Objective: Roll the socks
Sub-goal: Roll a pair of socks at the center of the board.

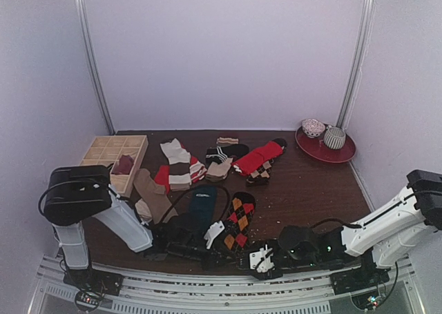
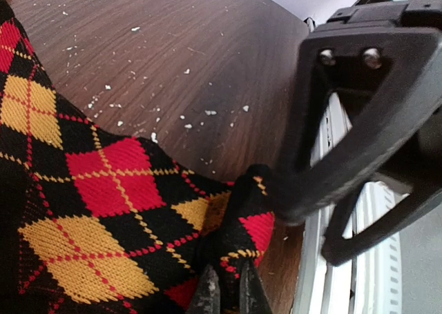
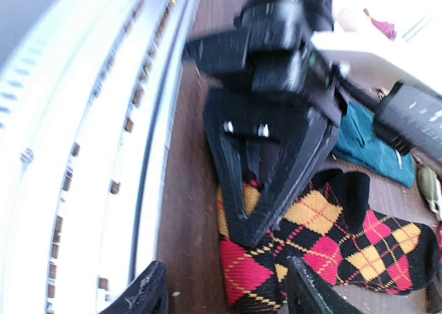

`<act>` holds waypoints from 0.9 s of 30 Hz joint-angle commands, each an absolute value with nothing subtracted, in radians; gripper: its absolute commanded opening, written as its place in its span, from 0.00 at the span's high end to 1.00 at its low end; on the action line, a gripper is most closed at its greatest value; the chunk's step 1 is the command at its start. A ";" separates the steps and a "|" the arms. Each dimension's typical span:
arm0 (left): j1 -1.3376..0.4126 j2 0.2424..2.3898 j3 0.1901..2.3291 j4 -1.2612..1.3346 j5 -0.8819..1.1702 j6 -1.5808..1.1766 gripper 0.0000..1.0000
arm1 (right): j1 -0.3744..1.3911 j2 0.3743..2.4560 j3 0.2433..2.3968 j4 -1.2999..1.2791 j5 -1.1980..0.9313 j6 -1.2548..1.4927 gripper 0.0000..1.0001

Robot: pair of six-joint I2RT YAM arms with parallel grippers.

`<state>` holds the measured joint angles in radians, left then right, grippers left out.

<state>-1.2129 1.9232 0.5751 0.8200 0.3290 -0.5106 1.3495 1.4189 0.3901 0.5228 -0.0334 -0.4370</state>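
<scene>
The black argyle sock [image 1: 239, 221] with red and yellow diamonds lies flat near the table's front edge, and the dark teal sock [image 1: 204, 202] lies just left of it. My left gripper [image 1: 222, 247] is at the argyle sock's near end. In the left wrist view its fingers [image 2: 207, 295] are shut on a raised fold of the argyle sock [image 2: 103, 190]. My right gripper [image 1: 261, 260] is open and empty just right of that end. In the right wrist view its fingertips [image 3: 149, 295] straddle the sock's end [image 3: 290, 272], facing the left gripper [image 3: 273, 155]. The teal sock [image 3: 366, 145] lies behind.
More socks lie at the back: tan [image 1: 153, 195], red-white-brown striped [image 1: 178, 165], black-and-white [image 1: 224, 154], red [image 1: 257, 158]. A wooden compartment box [image 1: 103, 152] stands at the left. A red plate [image 1: 343, 153] with a bowl and cup is at the back right. A white rail [image 1: 207, 286] runs along the near edge.
</scene>
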 commanded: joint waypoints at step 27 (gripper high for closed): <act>-1.217 1.697 0.486 0.319 0.079 -0.374 0.59 | 1.134 1.606 0.635 0.097 -0.398 -0.046 0.92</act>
<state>-1.2213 1.7821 0.5426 0.6487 0.2573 -0.4423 1.2167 1.5929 0.5972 0.2893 -0.1513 -0.2157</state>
